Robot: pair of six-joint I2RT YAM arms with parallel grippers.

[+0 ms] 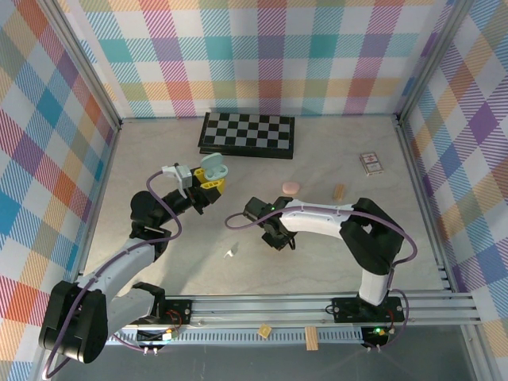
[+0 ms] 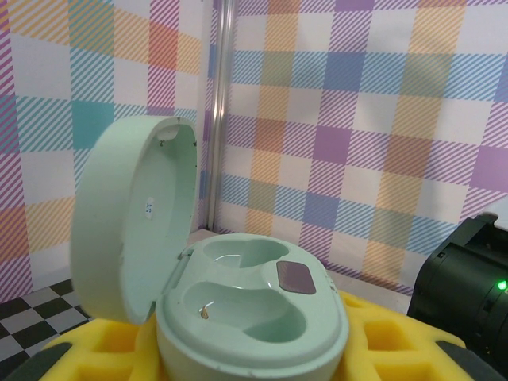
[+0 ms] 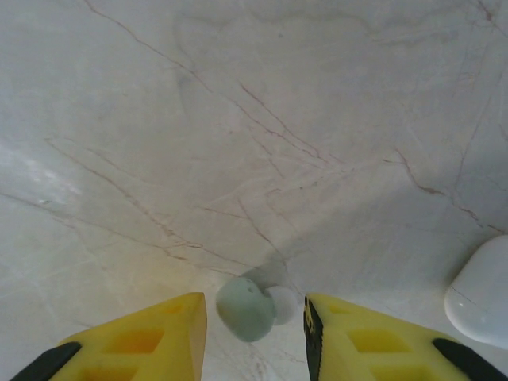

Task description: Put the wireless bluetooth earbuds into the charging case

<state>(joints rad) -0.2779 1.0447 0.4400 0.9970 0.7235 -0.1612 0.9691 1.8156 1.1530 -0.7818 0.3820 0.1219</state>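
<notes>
A mint green charging case (image 2: pixel 252 317) with its lid (image 2: pixel 131 218) swung up is held upright by my left gripper (image 2: pixel 254 361), whose yellow pads (image 2: pixel 381 341) press its sides. Both wells in the case are empty. From above, the case (image 1: pixel 213 167) hangs over the table's left middle. My right gripper (image 3: pixel 254 341) is low over the marble table, its jaws apart. A mint green earbud (image 3: pixel 246 309) with a white tip lies between them, a gap on each side. Another small white earbud (image 1: pixel 232 252) lies left of the right gripper (image 1: pixel 278 236).
A chessboard (image 1: pixel 247 133) lies at the back, a pink case (image 1: pixel 292 187) and a wooden block (image 1: pixel 339 191) behind the right arm, a card box (image 1: pixel 371 163) far right. A white rounded object (image 3: pixel 484 294) sits just right of the right fingers.
</notes>
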